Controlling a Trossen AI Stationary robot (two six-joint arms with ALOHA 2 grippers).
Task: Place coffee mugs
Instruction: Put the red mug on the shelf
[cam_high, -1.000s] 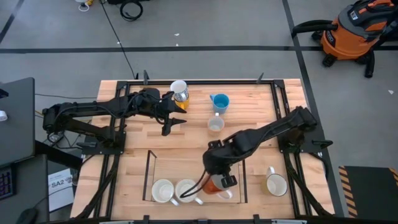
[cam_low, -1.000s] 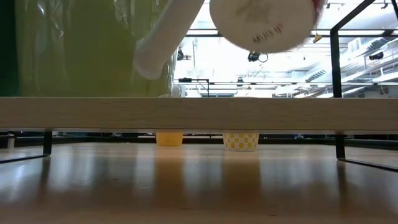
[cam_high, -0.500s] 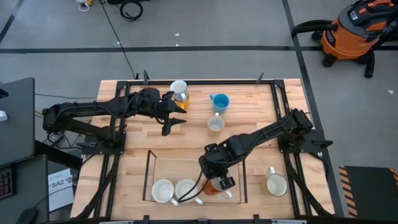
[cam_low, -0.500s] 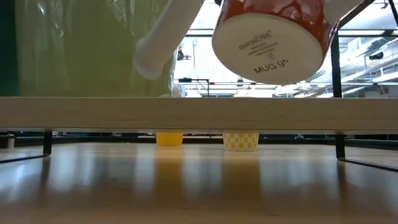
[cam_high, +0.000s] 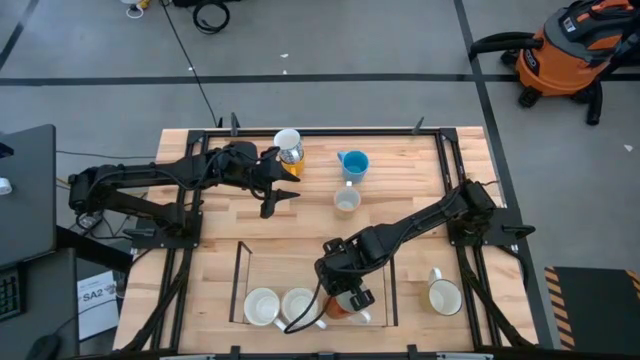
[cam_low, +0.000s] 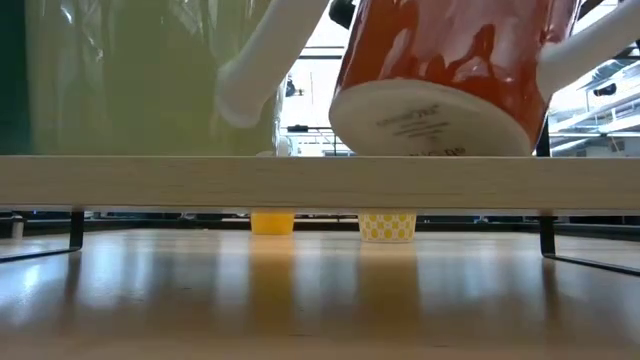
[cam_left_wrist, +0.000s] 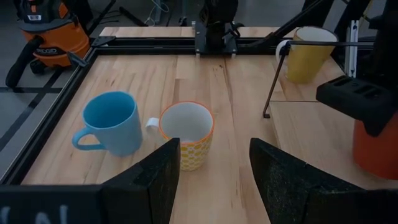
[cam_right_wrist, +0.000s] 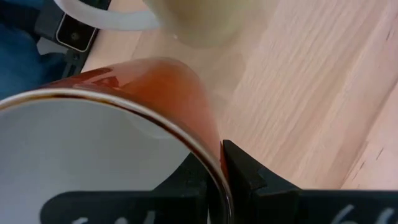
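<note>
lowering: right gripper (cam_high: 345, 297) brought red-brown mug (cam_low: 450, 70) lower, nearer table (cam_high: 400, 170).

A white sheet (cam_high: 97, 300) beside the counter's (cam_high: 400, 170) left frame reads "SA2". Print on the red-brown mug's (cam_low: 450, 70) white base is too cut off to read.

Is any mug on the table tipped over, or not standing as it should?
Yes, one. The red mug hangs tilted in the shut right pincer, not yet set down.
</note>
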